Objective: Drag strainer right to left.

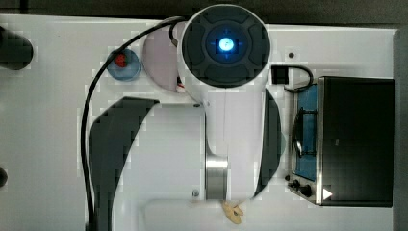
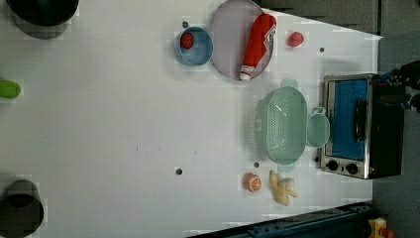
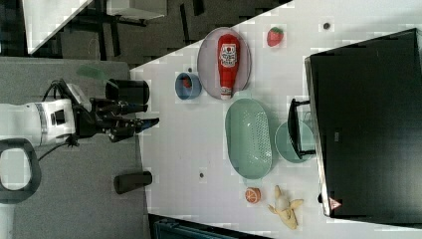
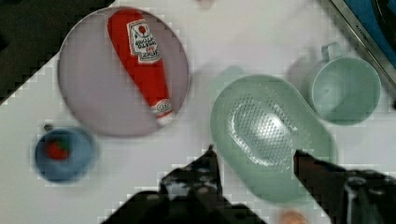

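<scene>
White table (image 2: pixel 124 124), pretty crowded – strainer (image 2: pixel 281 124) sits wedged between mug (image 2: pixel 317 130) and ketchup plate (image 2: pixel 225 44), toaster oven (image 2: pixel 361 126) behind; gripper (image 4: pixel 254 163) partly open, holding nothing.

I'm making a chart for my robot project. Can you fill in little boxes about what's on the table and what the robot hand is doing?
strainer: pale green, oval, on the white table
mug: green, between strainer and oven
oven: at the left view's right, by the table edge
plate: holds a ketchup bottle lying down
blue bowl: small red thing inside
fruit: strawberry, orange half, banana
end effector: open, above the strainer, holding nothing
</scene>
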`<state>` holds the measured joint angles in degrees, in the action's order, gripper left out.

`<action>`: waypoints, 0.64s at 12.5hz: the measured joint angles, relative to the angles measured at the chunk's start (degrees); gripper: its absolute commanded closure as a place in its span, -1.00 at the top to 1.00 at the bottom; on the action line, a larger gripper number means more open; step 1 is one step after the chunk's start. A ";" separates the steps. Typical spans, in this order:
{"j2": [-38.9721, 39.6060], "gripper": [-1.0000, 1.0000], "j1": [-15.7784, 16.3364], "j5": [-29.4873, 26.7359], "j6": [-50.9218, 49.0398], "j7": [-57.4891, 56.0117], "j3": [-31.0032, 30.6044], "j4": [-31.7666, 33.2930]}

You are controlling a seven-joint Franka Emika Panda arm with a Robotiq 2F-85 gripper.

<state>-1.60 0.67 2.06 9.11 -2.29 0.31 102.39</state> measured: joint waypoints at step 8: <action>-31.02 1.00 -1.32 0.55 -9.61 4.29 1.58 9.06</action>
<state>-32.62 -0.65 2.61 -0.50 2.00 1.90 111.46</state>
